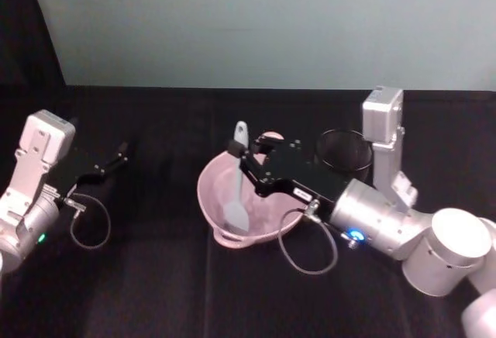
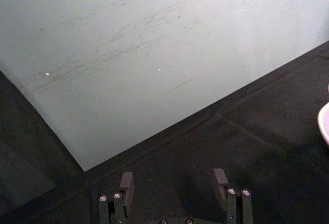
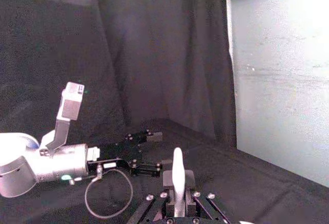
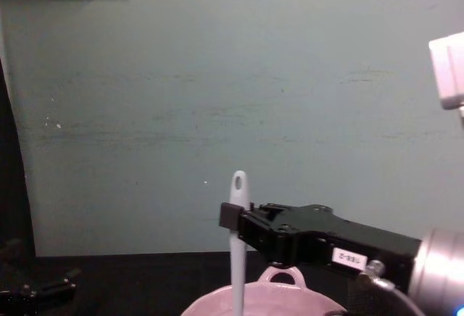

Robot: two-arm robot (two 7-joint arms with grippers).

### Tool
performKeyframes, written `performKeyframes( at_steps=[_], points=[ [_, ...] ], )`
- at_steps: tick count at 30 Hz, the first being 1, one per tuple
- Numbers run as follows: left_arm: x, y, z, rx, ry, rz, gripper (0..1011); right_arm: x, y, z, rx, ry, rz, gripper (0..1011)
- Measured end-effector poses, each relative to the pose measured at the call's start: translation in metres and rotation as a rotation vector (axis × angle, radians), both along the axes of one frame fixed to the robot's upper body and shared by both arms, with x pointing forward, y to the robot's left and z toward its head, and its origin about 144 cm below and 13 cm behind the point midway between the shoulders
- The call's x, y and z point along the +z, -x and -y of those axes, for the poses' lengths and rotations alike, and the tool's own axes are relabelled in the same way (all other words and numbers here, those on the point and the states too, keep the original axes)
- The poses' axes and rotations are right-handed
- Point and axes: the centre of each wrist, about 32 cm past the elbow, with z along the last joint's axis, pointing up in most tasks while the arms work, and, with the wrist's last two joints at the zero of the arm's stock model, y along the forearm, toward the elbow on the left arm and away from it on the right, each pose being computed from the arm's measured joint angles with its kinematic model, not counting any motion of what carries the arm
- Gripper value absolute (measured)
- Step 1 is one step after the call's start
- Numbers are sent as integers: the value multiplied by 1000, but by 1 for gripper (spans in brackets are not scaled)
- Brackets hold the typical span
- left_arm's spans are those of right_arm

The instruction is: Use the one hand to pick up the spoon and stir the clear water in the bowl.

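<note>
Right claw [image 1: 239,157] grips the spoon [image 1: 236,192] upright by its upper handle, so its tip presumably reaches water in the bowl [image 1: 204,192]; left claw [image 2: 174,182] idles open near the table [image 1: 155,295]'s left edge.

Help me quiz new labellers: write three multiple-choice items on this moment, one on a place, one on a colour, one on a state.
1. Where is the scoop end of the spoon?
A. lying flat beside the bowl
B. inside the bowl
C. raised well above the rim

2. What colour is the bowl?
A. pale pink
B. blue
C. green

3. How is the right end effector?
A. open, apart from the spoon
B. open over the bowl
C. shut on the spoon's handle

Answers:
1 B: the head view shows the scoop down within the bowl's wall.
2 A: rim and wall both read pale pink.
3 C: it clamps the near-upright handle just below the holed tip. The left end effector is idle and open, off to the left side.
</note>
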Motion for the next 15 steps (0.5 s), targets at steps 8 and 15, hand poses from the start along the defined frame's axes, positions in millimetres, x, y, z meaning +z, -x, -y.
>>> performKeyframes(
  at_steps=[8,15],
  points=[
    [0,0,0,0,0,0,1011,-8,-16,-21,-41,1,79,116],
    [0,0,0,0,0,0,1011,-12,-32,-26,-134,33,153,114]
  ],
)
